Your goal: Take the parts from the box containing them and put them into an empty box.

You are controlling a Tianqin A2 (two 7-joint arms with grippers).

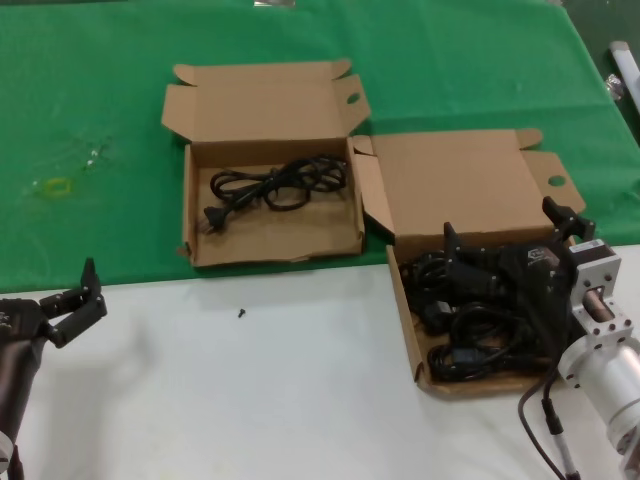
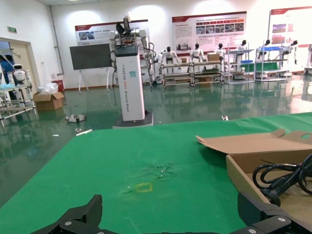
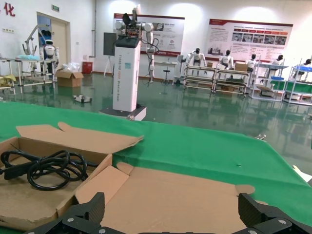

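The box containing the parts (image 1: 413, 352) lies at the right, lid (image 1: 455, 185) open, filled with a pile of black cords (image 1: 470, 345). My right gripper (image 1: 505, 228) hovers over its back part, open and empty; in the right wrist view (image 3: 173, 209) the jaws stand wide over the lid (image 3: 185, 195). The other box (image 1: 270, 247), with a frayed front wall, lies at the left and holds one coiled cord (image 1: 275, 183), which also shows in the right wrist view (image 3: 48, 168) and the left wrist view (image 2: 287, 180). My left gripper (image 1: 85, 300) is open and idle at the near left.
The boxes sit where the green cloth (image 1: 90, 90) meets the white table top (image 1: 250, 400). A small black screw (image 1: 241, 313) lies on the white part. A yellow tape mark (image 1: 57, 186) is on the cloth at far left. The boxes' lids nearly meet at the middle.
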